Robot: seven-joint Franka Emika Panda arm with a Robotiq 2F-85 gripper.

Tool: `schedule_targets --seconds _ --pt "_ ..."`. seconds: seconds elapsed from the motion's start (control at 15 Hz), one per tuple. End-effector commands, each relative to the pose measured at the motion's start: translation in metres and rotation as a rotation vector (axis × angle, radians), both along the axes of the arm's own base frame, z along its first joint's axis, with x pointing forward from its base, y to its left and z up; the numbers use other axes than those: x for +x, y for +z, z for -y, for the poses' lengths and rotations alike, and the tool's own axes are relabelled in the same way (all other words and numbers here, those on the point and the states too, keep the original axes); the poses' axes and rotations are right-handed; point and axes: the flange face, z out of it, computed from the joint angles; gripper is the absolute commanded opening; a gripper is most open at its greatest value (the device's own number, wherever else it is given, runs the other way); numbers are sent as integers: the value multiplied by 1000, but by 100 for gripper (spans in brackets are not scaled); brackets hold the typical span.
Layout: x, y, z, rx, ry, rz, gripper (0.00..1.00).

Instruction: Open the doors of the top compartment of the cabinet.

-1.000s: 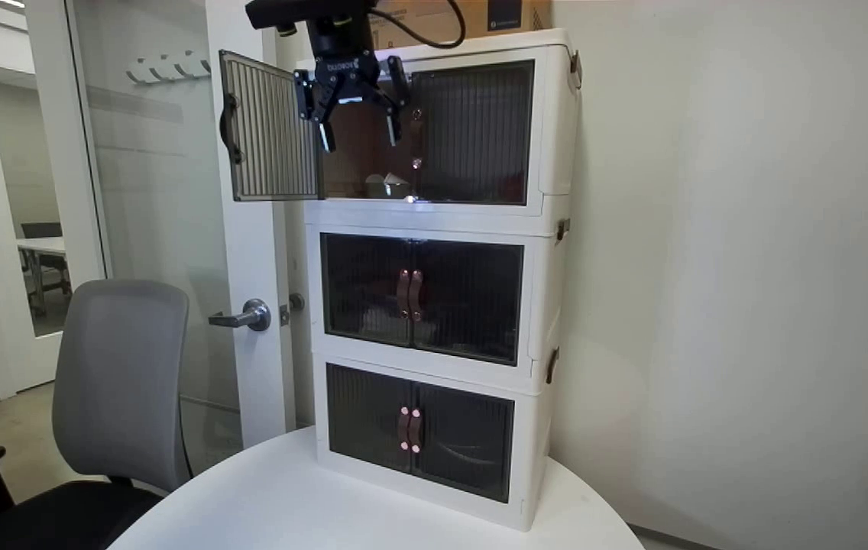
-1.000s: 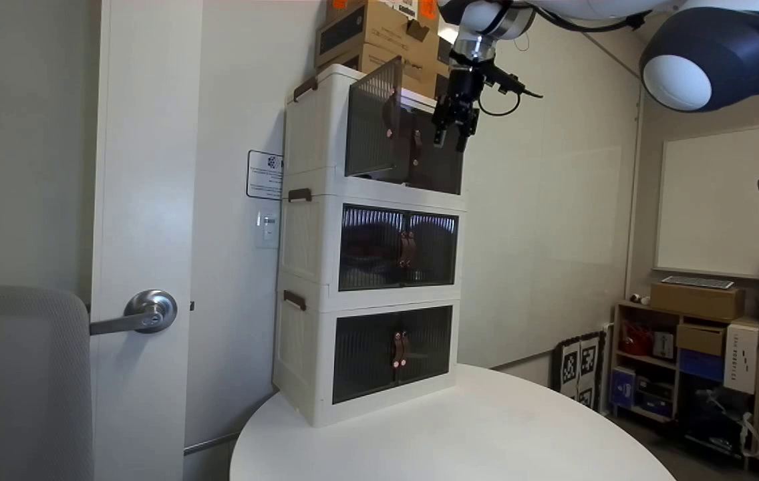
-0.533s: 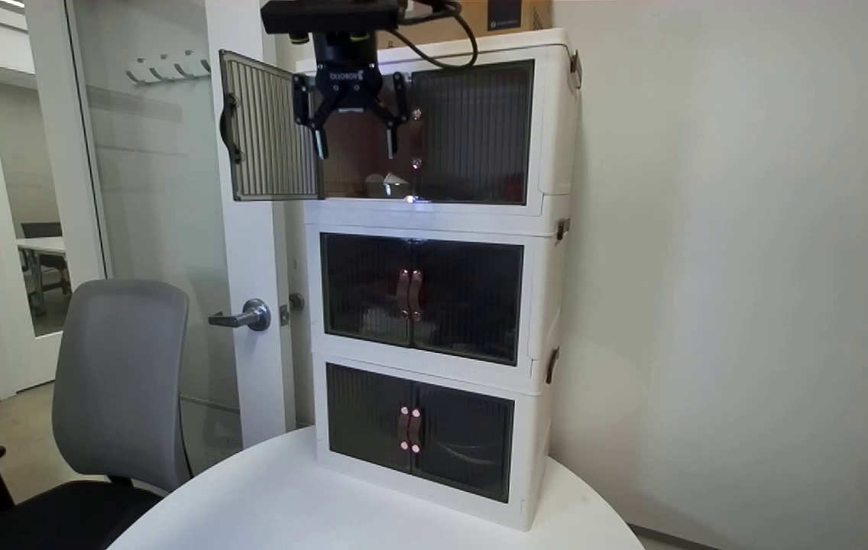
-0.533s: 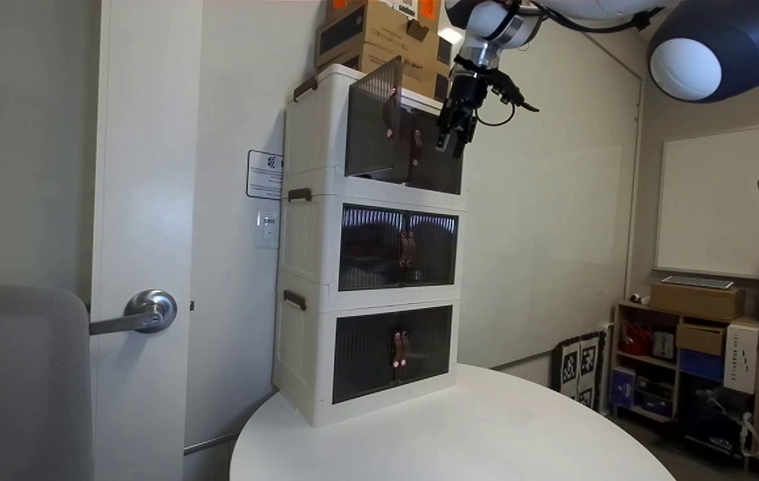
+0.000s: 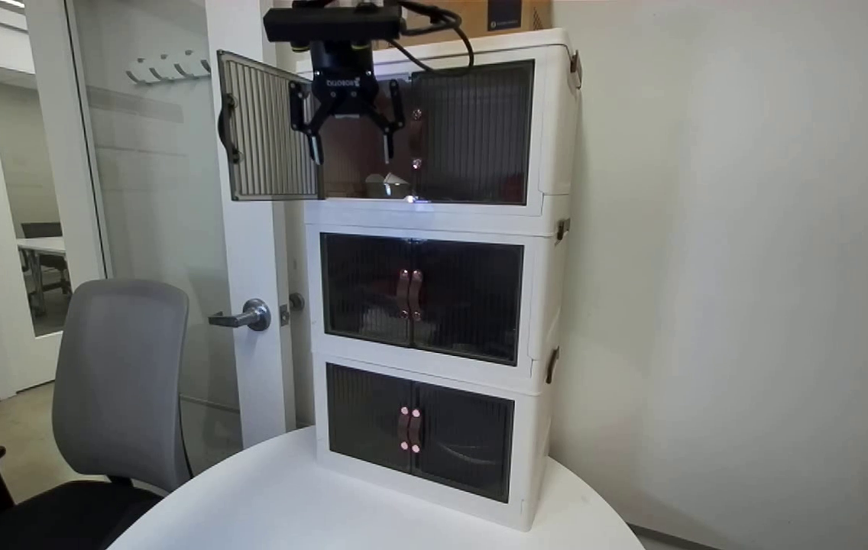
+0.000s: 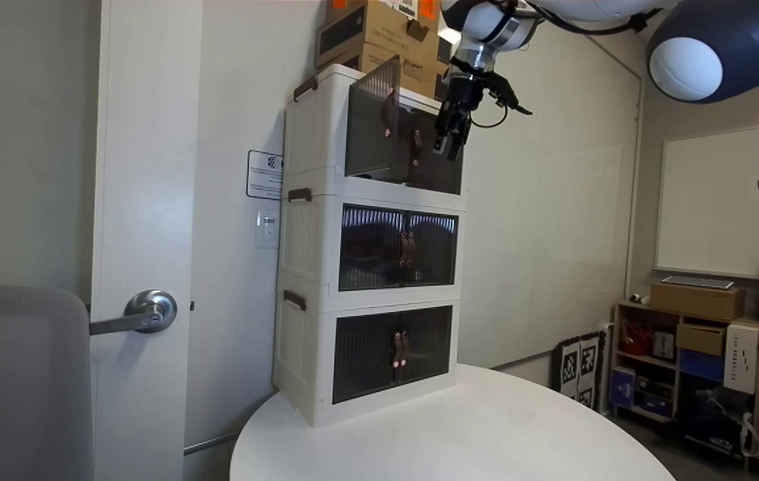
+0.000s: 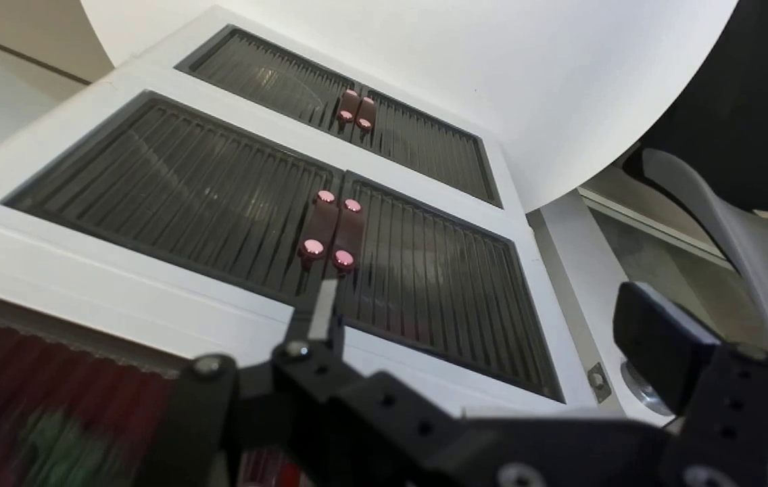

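End effector (image 5: 352, 151) released, fingers (image 5: 388, 147) spread, before cabinet (image 5: 434, 367), partly hiding top compartment (image 5: 472, 215). Open door (image 5: 266, 137) beside it, closed door (image 5: 476, 137) opposite. Red-green shapes (image 7: 53, 409) beside it in wrist view, blurred. Boxes (image 6: 396, 33) above, behind, cut off. End effector lettered ROBOTIQ; white carton (image 6: 741, 357), well apart, LEAN ROBOTICS.

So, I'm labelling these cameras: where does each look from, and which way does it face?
In an exterior view: camera before the cabinet, facing its front and picture-right side; the spread fingers hang in from above.
In an exterior view: camera also before it, facing its front and picture-left side; the arm and fingers show at upper right.
Wrist view: on the arm, looking down the cabinet's front toward the table; the fingers show at the bottom.
Both exterior views share the open top door.
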Motion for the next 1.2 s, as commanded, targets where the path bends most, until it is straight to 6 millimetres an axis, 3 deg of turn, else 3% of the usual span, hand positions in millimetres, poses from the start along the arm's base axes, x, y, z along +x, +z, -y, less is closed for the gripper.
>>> schedule_targets --seconds 0.0,0.47,1.13 --pt "-1 10 16 -54 43 53 100" --pt "-4 30 78 -35 6 243 100" --pt "6 -2 95 87 414 475 100"
